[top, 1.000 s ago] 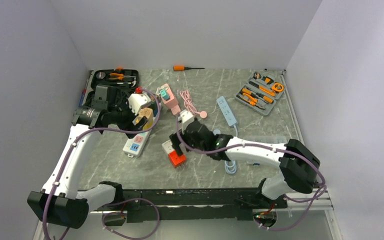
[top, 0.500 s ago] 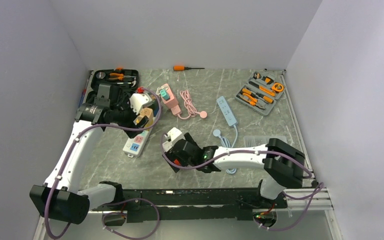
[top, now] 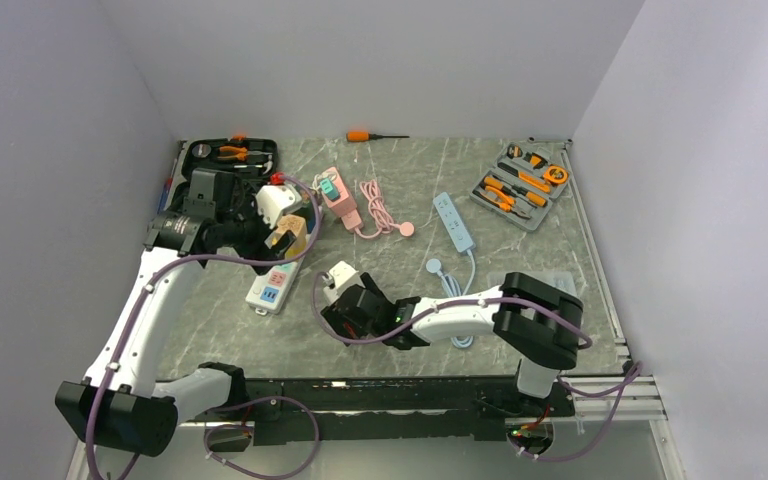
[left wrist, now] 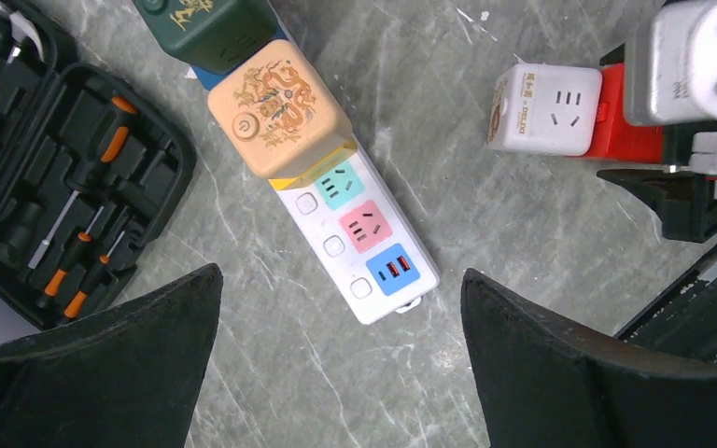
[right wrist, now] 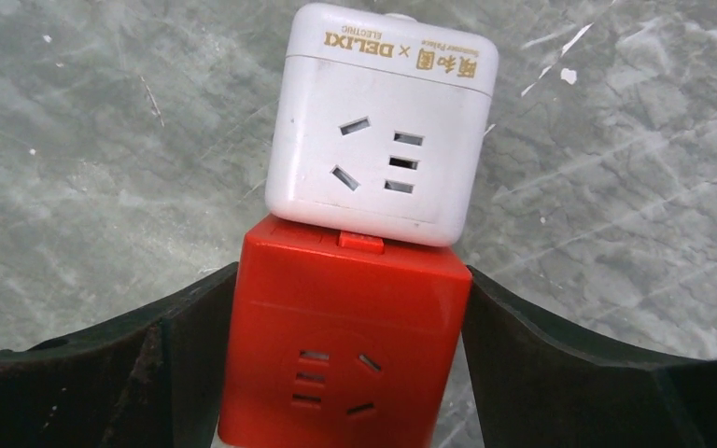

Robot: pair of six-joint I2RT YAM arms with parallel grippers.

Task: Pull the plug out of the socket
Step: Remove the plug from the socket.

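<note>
A white cube adapter (right wrist: 387, 131) is plugged into a red cube socket (right wrist: 350, 345) lying on the grey table. My right gripper (right wrist: 352, 280) straddles the red cube, with its fingers closing but not yet gripping it. In the top view the right gripper (top: 348, 305) covers the red cube and only the white cube (top: 341, 277) sticks out. My left gripper (left wrist: 341, 275) is open and empty, hovering above a white power strip (left wrist: 364, 238) that carries a cream cube (left wrist: 280, 107) and a green cube (left wrist: 205, 28). The left gripper (top: 280, 228) is up and to the left of the cubes.
An open black tool case (top: 230, 155) lies at the back left. A pink power strip (top: 338, 198), a blue power strip (top: 454, 222), an orange screwdriver (top: 370, 135) and a tool tray (top: 520, 185) lie farther back. A blue cable (top: 460, 335) lies by the right arm.
My right gripper has moved left and toward the near edge and come down over the red cube, which now is covered in the top view. The left arm has barely moved.
</note>
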